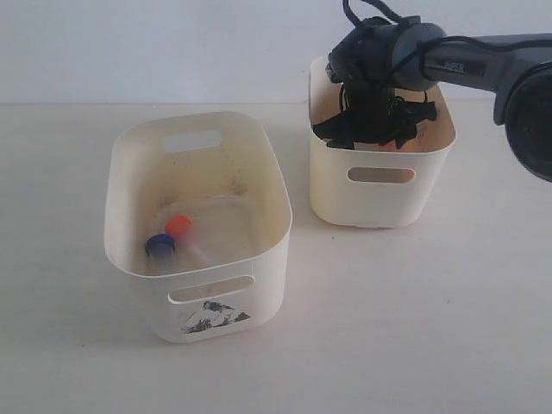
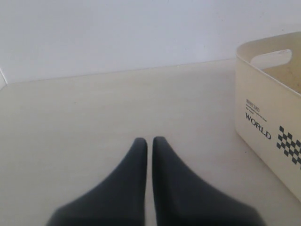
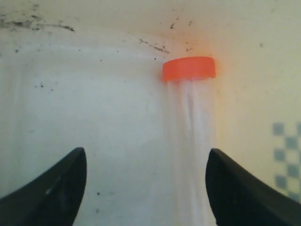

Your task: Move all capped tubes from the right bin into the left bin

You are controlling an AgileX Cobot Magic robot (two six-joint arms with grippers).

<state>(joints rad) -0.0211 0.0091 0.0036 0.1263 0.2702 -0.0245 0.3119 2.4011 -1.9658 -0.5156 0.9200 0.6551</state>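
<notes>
Nearest, the left bin (image 1: 129,250) is holding 2 capped tubes, an orange-capped tube (image 1: 179,225) and a blue-capped tube (image 1: 159,246), both lying on its floor, so that share of the task is reading as done. The left hand (image 2: 149,147) is idling low over the table (image 2: 70,122) beside that bin, its fingers pressed together on nothing. Farther back, the right arm is reaching steeply down into the right bin (image 1: 332,194). Its right hand (image 3: 146,188) is spread wide and gripping nothing, with the third tube (image 3: 190,122) lying on the bin floor close to 1 finger, evidently being lined up for a grasp.

left bin (image 1: 269,278), 2 capped tubes (image 1: 179,226) inside
</notes>
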